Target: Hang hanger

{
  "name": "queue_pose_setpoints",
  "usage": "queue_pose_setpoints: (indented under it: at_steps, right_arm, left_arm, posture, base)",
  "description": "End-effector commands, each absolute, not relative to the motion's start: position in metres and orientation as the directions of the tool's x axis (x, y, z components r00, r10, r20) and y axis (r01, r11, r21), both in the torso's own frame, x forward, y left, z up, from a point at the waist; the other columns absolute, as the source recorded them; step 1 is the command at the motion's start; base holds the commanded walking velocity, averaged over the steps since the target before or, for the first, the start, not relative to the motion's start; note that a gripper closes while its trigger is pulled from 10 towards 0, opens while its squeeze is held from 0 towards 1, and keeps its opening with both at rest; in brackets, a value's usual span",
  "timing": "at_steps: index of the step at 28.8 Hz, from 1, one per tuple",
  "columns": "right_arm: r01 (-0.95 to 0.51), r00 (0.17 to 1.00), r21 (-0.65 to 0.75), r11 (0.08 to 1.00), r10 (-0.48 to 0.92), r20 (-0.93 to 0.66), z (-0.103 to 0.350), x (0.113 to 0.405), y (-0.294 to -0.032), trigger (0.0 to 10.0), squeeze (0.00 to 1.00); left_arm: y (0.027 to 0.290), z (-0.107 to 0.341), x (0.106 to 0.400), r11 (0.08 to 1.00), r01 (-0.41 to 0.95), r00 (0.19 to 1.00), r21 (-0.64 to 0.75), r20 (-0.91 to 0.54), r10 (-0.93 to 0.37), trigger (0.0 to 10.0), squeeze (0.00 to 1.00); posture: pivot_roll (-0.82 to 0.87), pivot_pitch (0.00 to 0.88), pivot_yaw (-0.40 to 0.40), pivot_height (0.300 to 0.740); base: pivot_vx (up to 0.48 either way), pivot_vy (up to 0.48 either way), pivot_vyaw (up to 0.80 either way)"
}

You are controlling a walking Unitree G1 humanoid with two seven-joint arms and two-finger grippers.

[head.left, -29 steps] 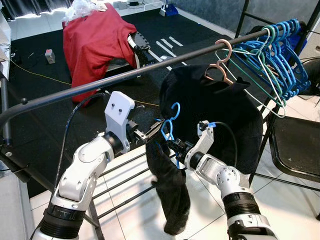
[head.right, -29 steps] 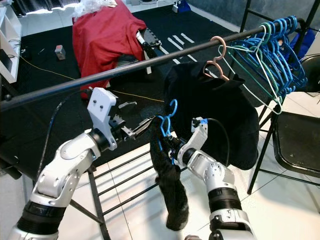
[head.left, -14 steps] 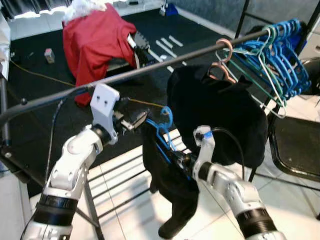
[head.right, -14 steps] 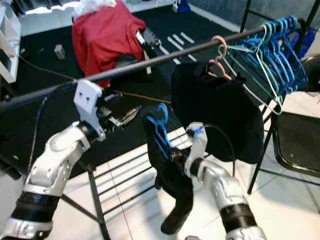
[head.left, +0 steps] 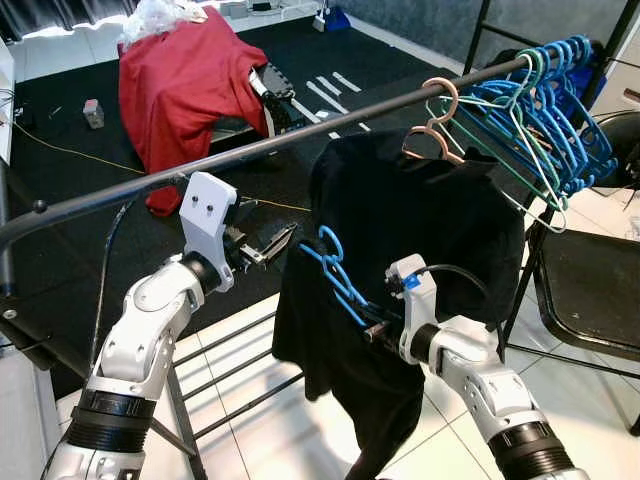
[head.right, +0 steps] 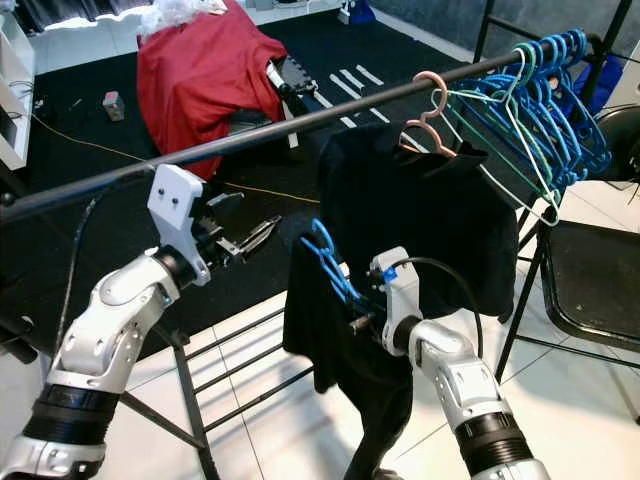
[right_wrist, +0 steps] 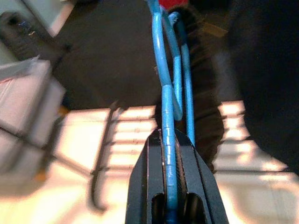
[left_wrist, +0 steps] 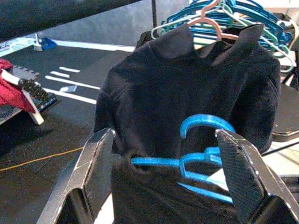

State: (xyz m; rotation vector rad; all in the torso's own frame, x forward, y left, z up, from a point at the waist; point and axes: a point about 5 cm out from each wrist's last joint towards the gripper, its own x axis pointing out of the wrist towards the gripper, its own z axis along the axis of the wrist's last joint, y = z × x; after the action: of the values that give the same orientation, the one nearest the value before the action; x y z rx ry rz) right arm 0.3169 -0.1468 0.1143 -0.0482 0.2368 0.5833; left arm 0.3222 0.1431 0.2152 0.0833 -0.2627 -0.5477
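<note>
Blue hanger (head.left: 338, 275) with a black garment (head.left: 330, 340) draped on it is pinched between the right gripper's (right_wrist: 170, 205) fingers, jaws narrow on the blue bar. Hook points up, below the dark rail (head.left: 260, 148), not on it. Left gripper (left_wrist: 163, 172) sits just left of the hook, jaws wide, holding nothing. Black hoodie (head.left: 430, 220) hangs on a pink hanger (head.left: 438, 130) behind, next to what looks like a bunch of blue and green hangers (head.left: 545, 95).
</note>
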Motion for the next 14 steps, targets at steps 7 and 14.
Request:
queue_pose_setpoints:
  at_steps: [7, 14]
  right_arm:
    - [-0.492, 0.866, -0.106, 0.864, 0.498, 0.045, 0.144, 0.308, -0.139, 0.0, 0.00]
    - [-0.504, 0.832, -0.122, 0.855, 0.519, 0.197, 0.164, 0.297, -0.133, 0.0, 0.00]
  left_arm:
    - [0.160, 0.191, 0.316, 0.873, 0.478, 0.856, 0.091, 0.176, -0.487, 10.0, 0.00]
    - [0.185, 0.158, 0.304, 0.897, 0.419, 0.902, 0.139, 0.054, -0.429, 10.0, 0.00]
  posture:
    - [-0.07, 0.151, 0.049, 0.740]
    - [-0.07, 0.155, 0.052, 0.740]
  base:
    - [0.000, 0.000, 0.00]
    - [0.000, 0.000, 0.00]
